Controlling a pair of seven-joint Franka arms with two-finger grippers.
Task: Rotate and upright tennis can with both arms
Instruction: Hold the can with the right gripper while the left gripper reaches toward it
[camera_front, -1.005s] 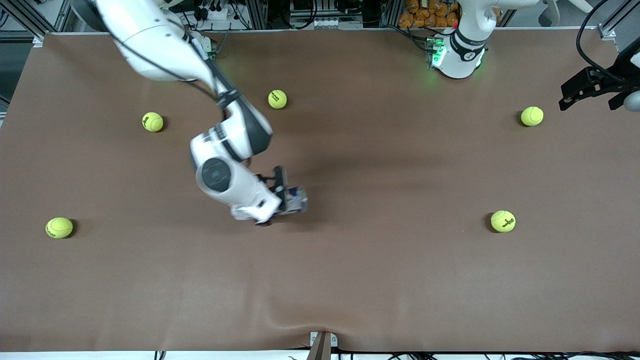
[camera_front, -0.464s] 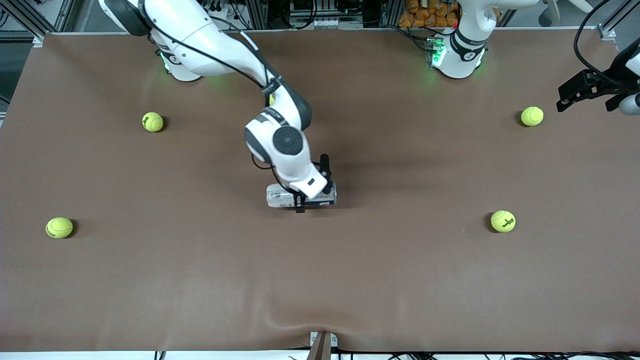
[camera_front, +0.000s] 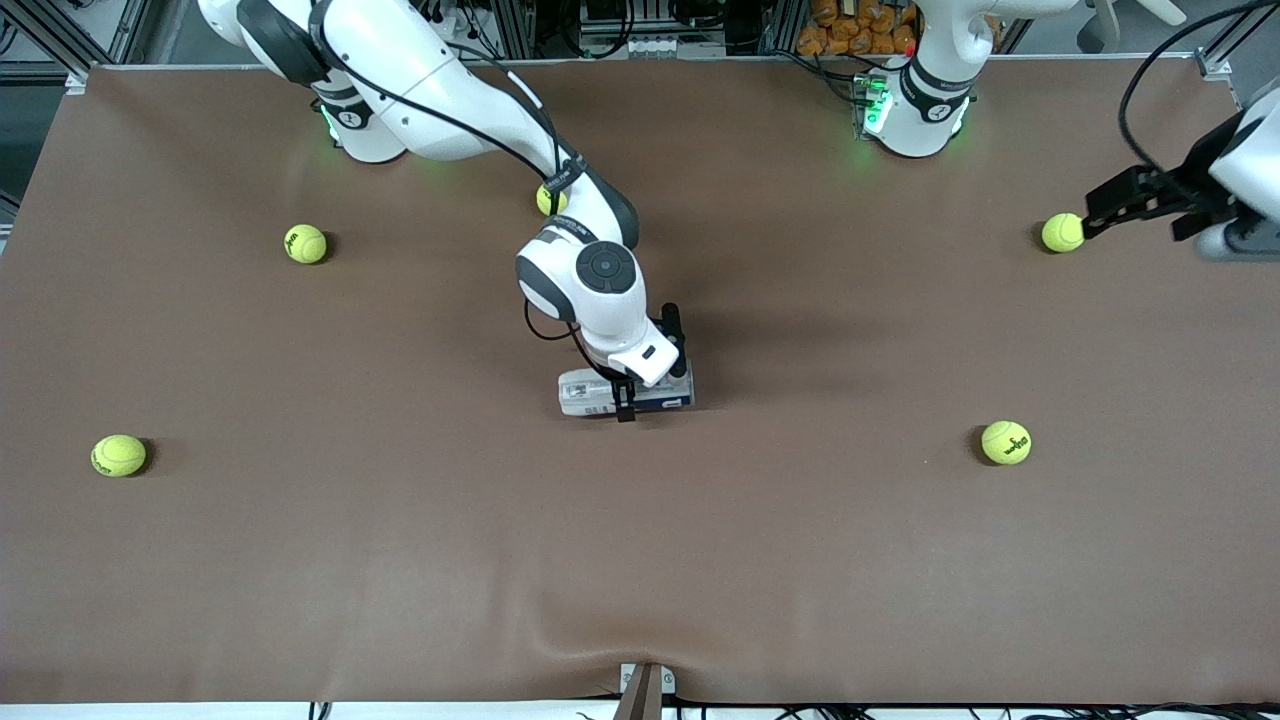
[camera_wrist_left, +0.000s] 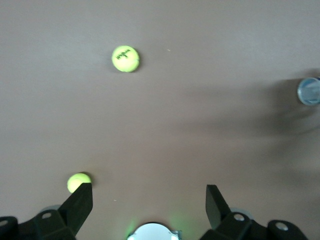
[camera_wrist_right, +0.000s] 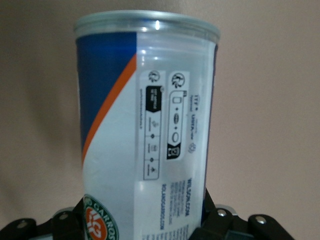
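Observation:
The tennis can lies on its side near the middle of the table, its long axis running between the two arms' ends. My right gripper is shut across it from above. In the right wrist view the can fills the frame between the fingers, silvery rim away from the camera. My left gripper is open and empty over the left arm's end of the table, beside a tennis ball. In the left wrist view the gripper is wide open, and a silvery round can end shows far off.
Several tennis balls lie scattered: one nearer the camera at the left arm's end, two at the right arm's end, one partly hidden by the right arm. The left wrist view shows two balls.
The right arm swung toward the left arm's end, carrying and turning the can. The left gripper moved in toward the ball near it.

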